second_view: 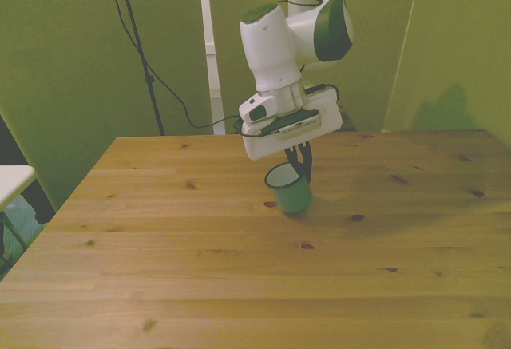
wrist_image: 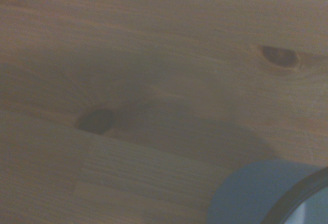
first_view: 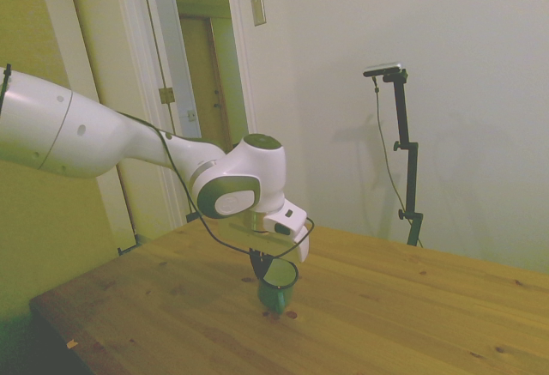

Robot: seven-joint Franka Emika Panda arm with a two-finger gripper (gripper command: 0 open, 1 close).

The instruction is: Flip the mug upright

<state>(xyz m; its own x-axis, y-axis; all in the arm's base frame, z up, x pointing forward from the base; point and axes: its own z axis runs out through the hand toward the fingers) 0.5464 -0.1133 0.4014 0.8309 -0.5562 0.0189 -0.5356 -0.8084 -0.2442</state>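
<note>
The green-teal mug (first_view: 278, 289) (second_view: 289, 191) is near the middle of the wooden table (first_view: 412, 315) (second_view: 200, 269). Its mouth faces up and it tips slightly toward the front view's left. Its base is at the tabletop or just above it; I cannot tell which. My gripper (first_view: 260, 265) (second_view: 300, 165) comes down from above and is shut on the mug's rim, on the side toward the front view's right. The wrist view shows a blurred part of the mug's wall (wrist_image: 251, 193) and its dark rim over bare wood.
Dark knots mark the wood near the mug (second_view: 357, 218) (wrist_image: 279, 56). A doorway (first_view: 202, 75) stands behind the table in the side view. The corner of a white surface (second_view: 12, 181) shows at the front view's left edge.
</note>
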